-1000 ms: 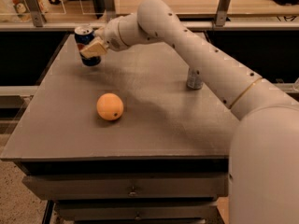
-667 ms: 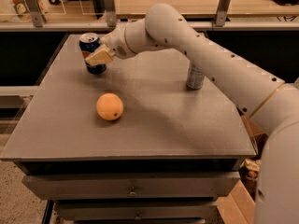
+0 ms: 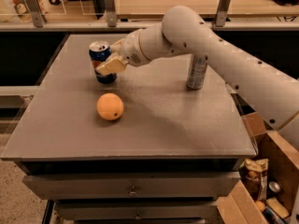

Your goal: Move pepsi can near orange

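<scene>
**Blue can gripped just behind the orange**

Closest to me, the front of the cabinet shows a shallow drawer [image 3: 133,186] under the edge of the grey tabletop [image 3: 177,125]. Low on the right, beside the cabinet, an open cardboard box [image 3: 281,164] holds some packets and cans.

On the tabletop, toward the left and nearer the front than anything else on it, sits the orange [image 3: 110,106], a small dark dot facing forward. Just behind it, close but not touching, is the pepsi can [image 3: 99,56], upright, silver top showing. The end effector [image 3: 107,65] is clamped on this can: one tan finger [image 3: 111,66] lies across the can's right front, the other is hidden behind it. I cannot tell whether the can's base rests on the tabletop or hangs just clear of it.

The white arm [image 3: 224,45] reaches in from the right, running across the back half of the tabletop. Partly behind it stands a taller slim silver can [image 3: 196,72], well apart from the other two things. Beyond the far edge runs a rail with metal posts [image 3: 110,6].
</scene>
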Controlling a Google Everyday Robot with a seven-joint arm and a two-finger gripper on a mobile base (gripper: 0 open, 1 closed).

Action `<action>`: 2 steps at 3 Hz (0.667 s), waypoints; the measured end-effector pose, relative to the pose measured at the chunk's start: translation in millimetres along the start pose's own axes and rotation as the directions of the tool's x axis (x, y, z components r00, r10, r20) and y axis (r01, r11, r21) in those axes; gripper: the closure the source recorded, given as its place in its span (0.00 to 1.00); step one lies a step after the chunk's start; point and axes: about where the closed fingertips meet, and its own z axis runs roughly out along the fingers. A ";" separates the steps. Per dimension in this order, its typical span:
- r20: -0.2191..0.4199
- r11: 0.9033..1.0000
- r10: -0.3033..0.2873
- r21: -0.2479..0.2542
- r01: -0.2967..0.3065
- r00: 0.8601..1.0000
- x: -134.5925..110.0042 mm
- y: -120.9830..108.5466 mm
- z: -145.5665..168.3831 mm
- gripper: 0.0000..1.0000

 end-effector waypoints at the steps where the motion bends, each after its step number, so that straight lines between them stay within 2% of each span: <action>1: 0.029 0.993 -0.063 -0.103 0.066 0.998 -6.6 5.4 -2.8 0.41; 2: 0.096 0.963 -0.133 -0.223 0.151 0.987 -22.6 8.5 -10.5 0.17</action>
